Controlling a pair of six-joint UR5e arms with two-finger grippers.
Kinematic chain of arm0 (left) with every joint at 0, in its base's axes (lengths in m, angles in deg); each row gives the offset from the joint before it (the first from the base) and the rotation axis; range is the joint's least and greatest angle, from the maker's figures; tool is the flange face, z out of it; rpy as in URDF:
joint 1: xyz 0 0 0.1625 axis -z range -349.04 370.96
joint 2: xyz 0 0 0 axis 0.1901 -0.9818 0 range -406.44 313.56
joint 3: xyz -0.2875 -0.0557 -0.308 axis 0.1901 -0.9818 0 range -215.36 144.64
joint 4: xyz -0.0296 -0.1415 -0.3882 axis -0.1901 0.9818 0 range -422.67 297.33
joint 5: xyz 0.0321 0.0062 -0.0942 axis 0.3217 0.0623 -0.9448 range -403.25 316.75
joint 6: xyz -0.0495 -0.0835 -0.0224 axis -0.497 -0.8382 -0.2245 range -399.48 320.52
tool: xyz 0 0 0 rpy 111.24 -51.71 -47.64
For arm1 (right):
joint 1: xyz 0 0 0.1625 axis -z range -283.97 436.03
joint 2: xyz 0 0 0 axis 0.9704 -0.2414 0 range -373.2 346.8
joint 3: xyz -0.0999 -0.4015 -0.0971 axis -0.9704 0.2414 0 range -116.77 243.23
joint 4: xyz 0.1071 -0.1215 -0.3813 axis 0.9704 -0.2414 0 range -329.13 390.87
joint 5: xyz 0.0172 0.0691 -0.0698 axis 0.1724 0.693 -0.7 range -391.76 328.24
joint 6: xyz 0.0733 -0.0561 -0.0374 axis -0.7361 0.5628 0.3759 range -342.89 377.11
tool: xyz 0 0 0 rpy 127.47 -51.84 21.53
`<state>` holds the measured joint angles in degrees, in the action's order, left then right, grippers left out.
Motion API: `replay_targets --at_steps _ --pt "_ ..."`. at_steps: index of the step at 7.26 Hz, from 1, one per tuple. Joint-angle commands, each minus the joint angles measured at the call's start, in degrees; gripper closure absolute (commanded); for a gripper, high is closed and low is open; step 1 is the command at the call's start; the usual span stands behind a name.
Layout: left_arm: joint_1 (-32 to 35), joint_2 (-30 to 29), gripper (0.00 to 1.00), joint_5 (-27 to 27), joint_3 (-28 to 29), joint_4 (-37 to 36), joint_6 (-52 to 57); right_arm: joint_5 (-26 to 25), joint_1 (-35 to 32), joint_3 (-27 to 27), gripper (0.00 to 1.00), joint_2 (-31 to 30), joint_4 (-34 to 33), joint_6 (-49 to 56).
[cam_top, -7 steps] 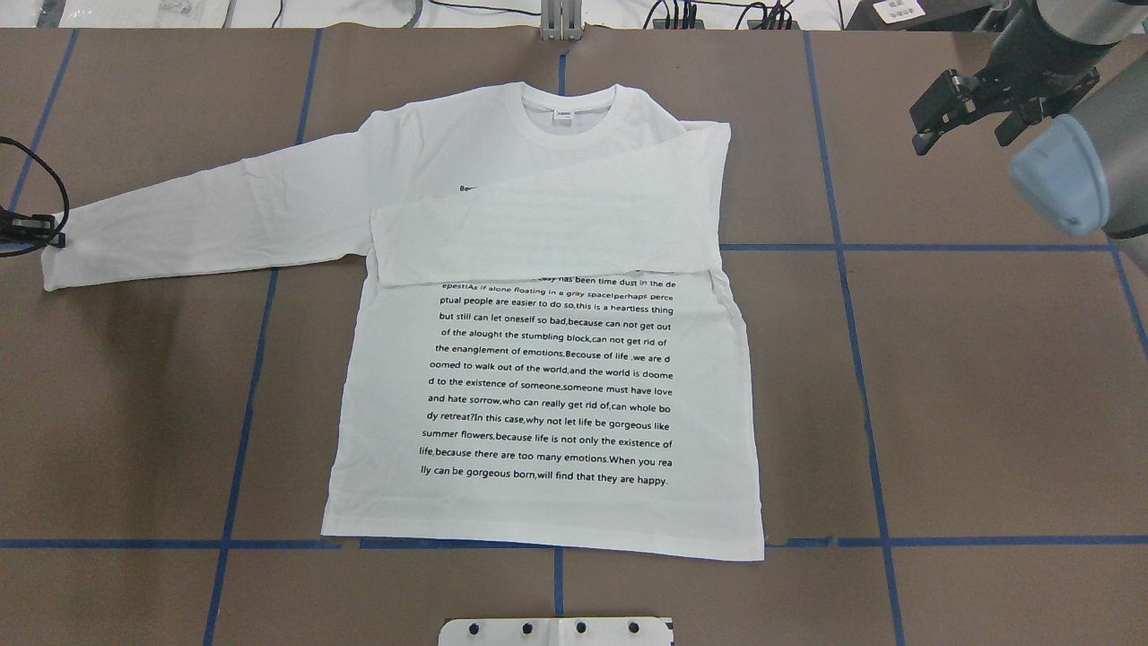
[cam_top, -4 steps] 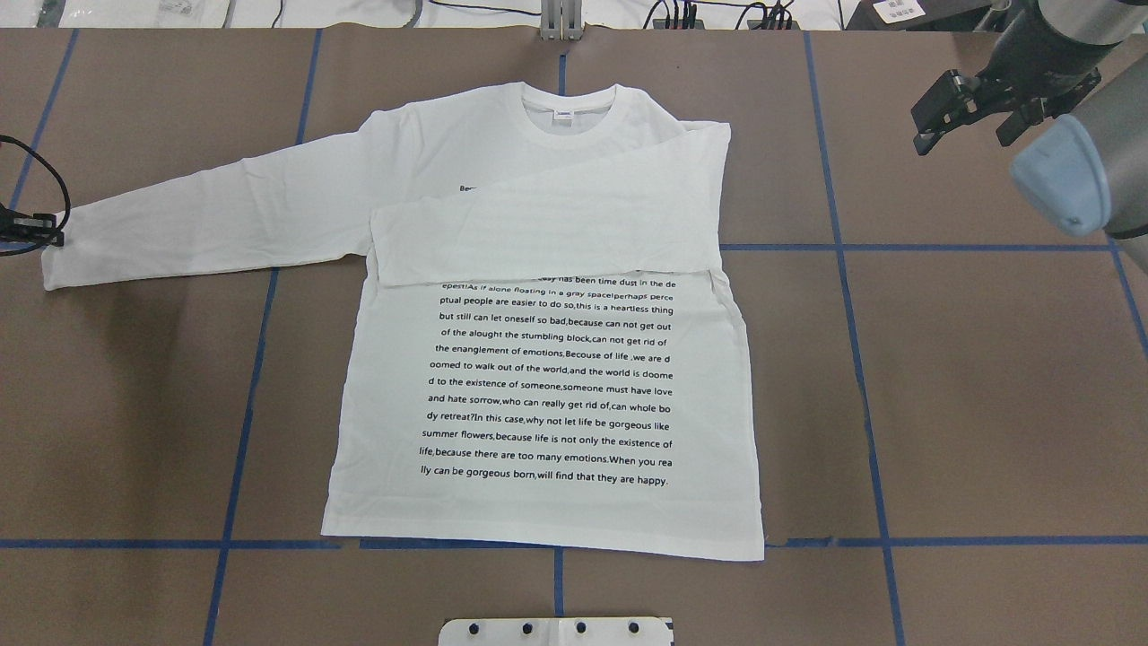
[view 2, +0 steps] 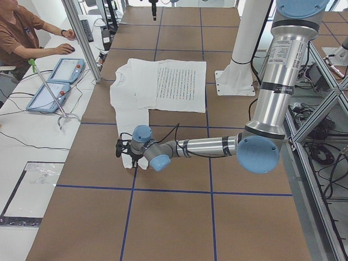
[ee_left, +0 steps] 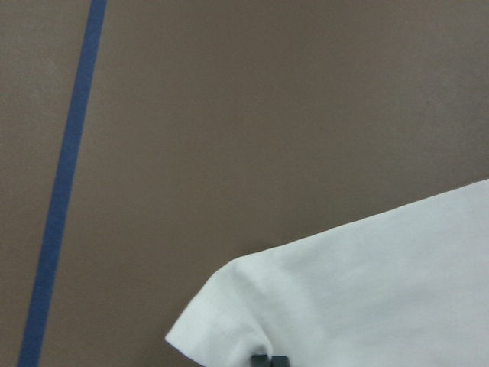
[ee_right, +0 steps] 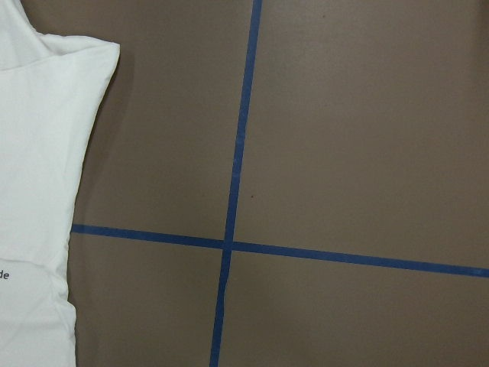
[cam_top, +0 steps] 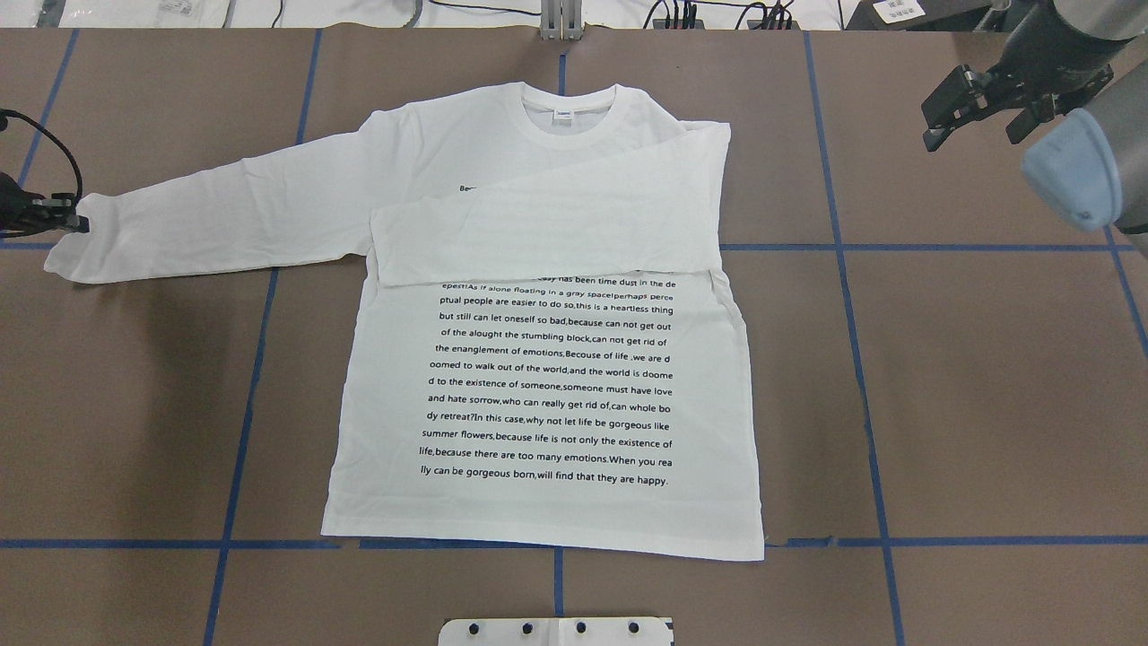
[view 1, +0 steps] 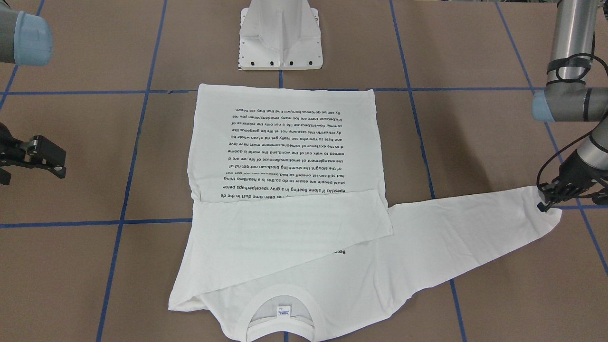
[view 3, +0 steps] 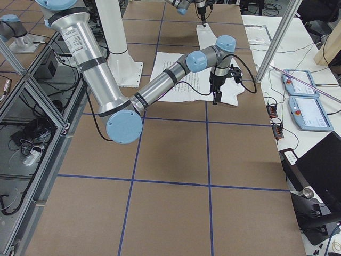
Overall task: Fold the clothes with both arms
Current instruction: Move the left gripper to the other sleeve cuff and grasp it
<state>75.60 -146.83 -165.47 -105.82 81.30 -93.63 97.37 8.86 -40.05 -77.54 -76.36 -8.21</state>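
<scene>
The white long-sleeved shirt (cam_top: pixel 547 386) lies flat, print side up, collar at the table's far side. One sleeve is folded across the chest (cam_top: pixel 547 233). The other sleeve (cam_top: pixel 224 211) stretches out toward the left edge. My left gripper (cam_top: pixel 73 224) is shut on that sleeve's cuff; in the left wrist view its fingertips (ee_left: pixel 269 359) pinch the puckered cloth (ee_left: pixel 229 321). From the front, the left gripper (view 1: pixel 546 203) sits at the cuff's end. My right gripper (cam_top: pixel 978 121) hangs open and empty over bare table, well to the right of the shirt, and appears again in the front view (view 1: pixel 33 173).
The white pedestal (view 1: pixel 281 38) stands just beyond the shirt's hem. Blue tape lines (ee_right: pixel 237 153) grid the brown table. A person (view 2: pixel 22 32) sits at a side bench with tablets (view 2: pixel 60 76). Cables run along the far edge (cam_top: pixel 682 13).
The left gripper has shifted slightly right and toward the far side with the cuff, dragging the sleeve end along. The right gripper has drifted a little farther away and to the right.
</scene>
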Motion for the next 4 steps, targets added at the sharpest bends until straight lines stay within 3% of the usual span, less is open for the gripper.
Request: replay_targets --at_steps 1,3,4 --pt "-2.66 -2.5 1.0 -0.64 -3.79 -0.53 -11.17 0.15 -0.42 0.1 0.0 -0.17 -0.17 0.0" --pt "-5.47 -8.91 1.0 -0.64 -5.72 -1.84 -23.64 0.41 -1.73 0.18 0.0 -1.66 0.09 1.92" --pt "-7.58 -13.55 1.0 -0.64 -8.96 -8.47 -28.32 0.42 -2.52 0.36 0.0 -2.8 0.17 3.33"
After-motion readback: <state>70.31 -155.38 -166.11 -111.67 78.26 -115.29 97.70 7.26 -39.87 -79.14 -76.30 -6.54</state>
